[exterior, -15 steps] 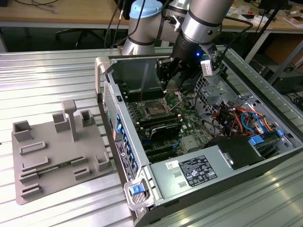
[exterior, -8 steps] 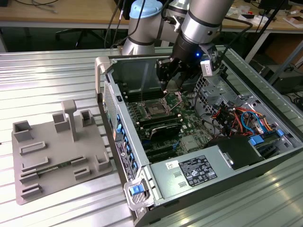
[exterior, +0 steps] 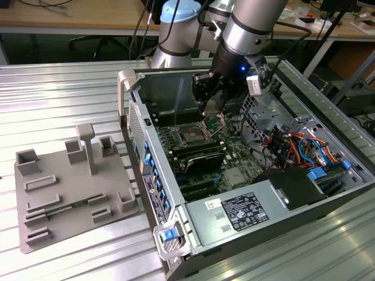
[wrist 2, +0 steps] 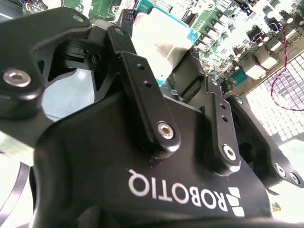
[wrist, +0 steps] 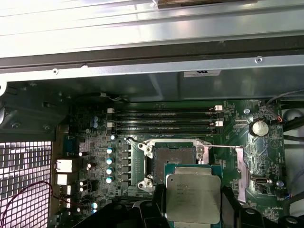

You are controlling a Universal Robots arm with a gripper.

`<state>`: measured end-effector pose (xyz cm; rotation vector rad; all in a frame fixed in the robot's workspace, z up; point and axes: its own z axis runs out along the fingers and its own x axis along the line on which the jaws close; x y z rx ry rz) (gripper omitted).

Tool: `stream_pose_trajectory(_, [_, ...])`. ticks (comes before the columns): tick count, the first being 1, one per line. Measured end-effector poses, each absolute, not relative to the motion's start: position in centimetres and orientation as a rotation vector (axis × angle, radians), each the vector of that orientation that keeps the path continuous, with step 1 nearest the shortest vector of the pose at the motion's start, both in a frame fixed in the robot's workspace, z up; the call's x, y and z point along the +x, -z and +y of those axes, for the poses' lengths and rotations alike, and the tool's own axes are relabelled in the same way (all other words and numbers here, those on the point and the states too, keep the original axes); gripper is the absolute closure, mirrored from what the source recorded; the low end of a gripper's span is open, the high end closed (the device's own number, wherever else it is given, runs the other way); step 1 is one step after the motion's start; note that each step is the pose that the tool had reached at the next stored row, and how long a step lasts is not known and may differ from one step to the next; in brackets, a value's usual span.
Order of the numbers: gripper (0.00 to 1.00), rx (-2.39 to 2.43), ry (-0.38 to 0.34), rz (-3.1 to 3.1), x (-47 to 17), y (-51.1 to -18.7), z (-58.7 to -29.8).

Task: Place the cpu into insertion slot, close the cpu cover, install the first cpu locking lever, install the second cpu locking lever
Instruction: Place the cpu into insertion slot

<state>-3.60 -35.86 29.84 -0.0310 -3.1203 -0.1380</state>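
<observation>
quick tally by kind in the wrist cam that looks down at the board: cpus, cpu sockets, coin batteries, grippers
Small flat square silver-topped cpu: 1
Square silver-rimmed insertion slot with a dark centre, empty: 1
Round silver coin battery: 1
Black end effector, closed on the cpu: 1
Total: 4

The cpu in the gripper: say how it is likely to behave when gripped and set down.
The cpu is a thin flat plate with a metal lid, so probably stiff and light. The gripper pinches only its edges; the smooth sides may slip. Flat and square, it should not roll.
</observation>
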Motion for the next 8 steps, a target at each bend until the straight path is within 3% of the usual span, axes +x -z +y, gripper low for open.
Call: stream_pose_trajectory(8, [0.45,-0.031,0.137,-3.12,-3.84,-29.7,-35.82])
